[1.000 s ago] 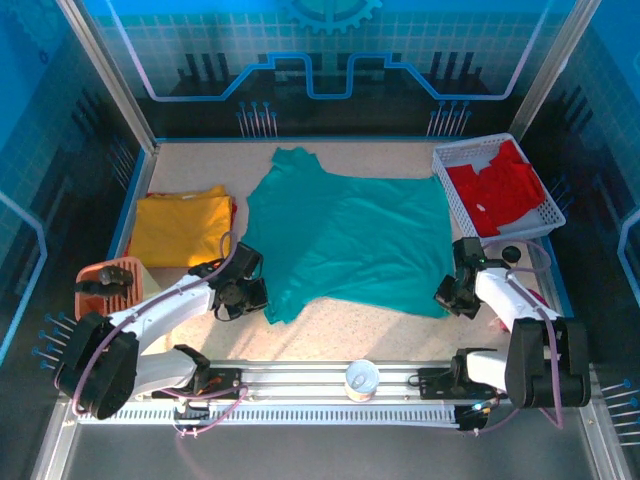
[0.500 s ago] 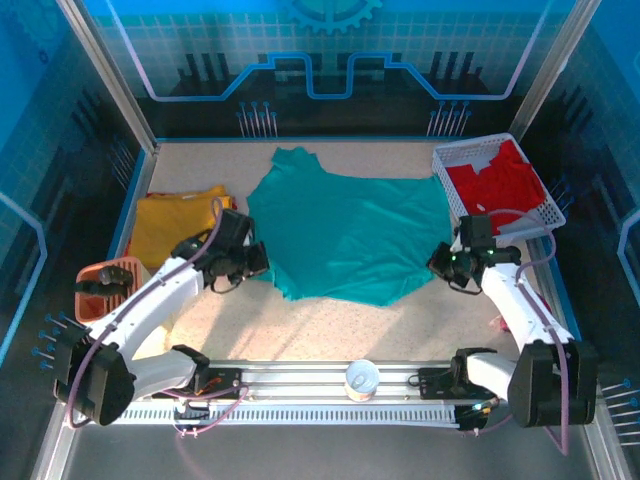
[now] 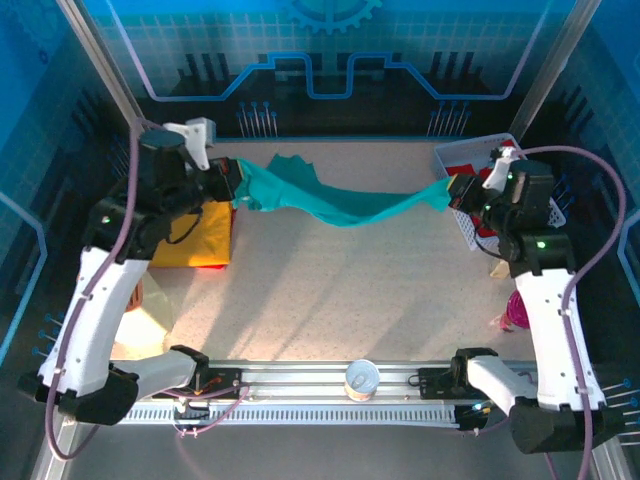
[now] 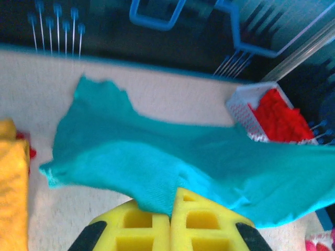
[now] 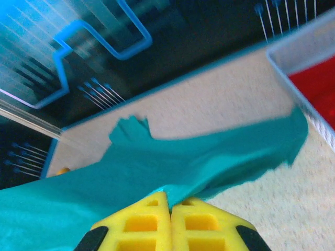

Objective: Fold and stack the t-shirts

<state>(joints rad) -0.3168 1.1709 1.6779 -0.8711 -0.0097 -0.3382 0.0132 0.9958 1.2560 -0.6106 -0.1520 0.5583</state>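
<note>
**Teal Shirt Strung Between Both Grippers**

Nearest the arm bases, a small round white container (image 3: 361, 380) sat on the metal rail (image 3: 300, 385) along the front edge. Just past it on the right, a pink object (image 3: 515, 312) lay beside the right arm, too hidden to identify. The speckled table (image 3: 330, 300) was partly in shadow.

Farther back on the left, the mustard-yellow t-shirt (image 3: 190, 240) lay folded flat on the table, partly under the left arm. It showed at the left edge of the left wrist view (image 4: 10, 172).

Beyond that, the teal-green t-shirt (image 3: 340, 205) hung as a sagging band across the table. It was held at its left end by the left gripper (image 3: 235, 185) and at its right end by the right gripper (image 3: 455, 190). In the left wrist view, the left gripper's (image 4: 171, 201) yellow pads were pressed together with teal cloth (image 4: 157, 167) pinched between them. The right gripper's (image 5: 170, 201) pads were likewise clamped on the cloth (image 5: 157, 162). One sleeve end drooped toward the back of the table, and it was unclear whether it touched the surface.

At the far right, the white mesh basket (image 3: 468, 225) stood behind the right gripper with the red t-shirt (image 3: 462, 158) crumpled inside. Both showed in the left wrist view too, the basket (image 4: 246, 112) and the red shirt (image 4: 277, 117). The blue patterned wall (image 3: 320, 60) closed the back.
</note>
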